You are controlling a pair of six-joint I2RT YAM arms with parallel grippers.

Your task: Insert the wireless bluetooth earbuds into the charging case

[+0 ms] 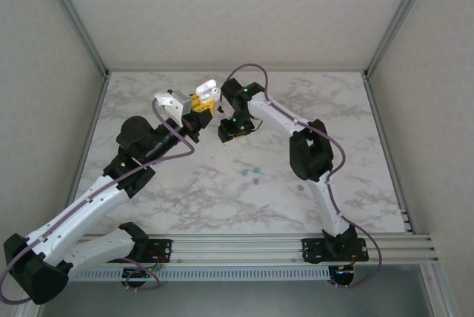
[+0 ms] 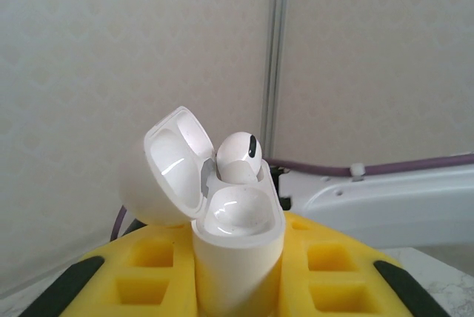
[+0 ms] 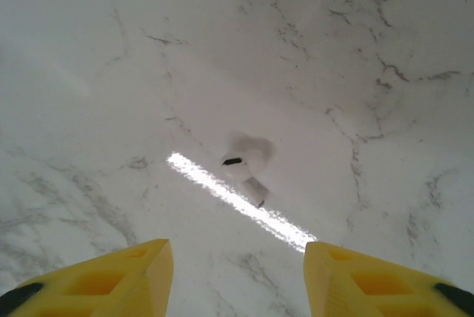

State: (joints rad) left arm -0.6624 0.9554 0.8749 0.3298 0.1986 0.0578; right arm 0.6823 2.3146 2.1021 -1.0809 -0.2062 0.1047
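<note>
My left gripper (image 2: 237, 291) is shut on a white charging case (image 2: 237, 258) and holds it upright between its yellow fingers (image 2: 141, 272). The case's lid (image 2: 167, 176) is swung open to the left. One white earbud (image 2: 238, 155) sits in the far socket and the near socket is bare. In the top view the case (image 1: 206, 91) is raised over the far middle of the table, in the left gripper (image 1: 200, 107). My right gripper (image 1: 231, 130) hovers just right of it. The right gripper (image 3: 237, 280) is open, pointing down at a second white earbud (image 3: 241, 163) lying on the marble, apart from both fingers.
A few tiny teal pieces (image 1: 255, 172) and two pink ones (image 1: 301, 187) lie on the marble table (image 1: 178, 198) nearer the front. The right arm (image 2: 385, 198) with its purple cable passes close to the right of the case. Frame posts stand at the back corners.
</note>
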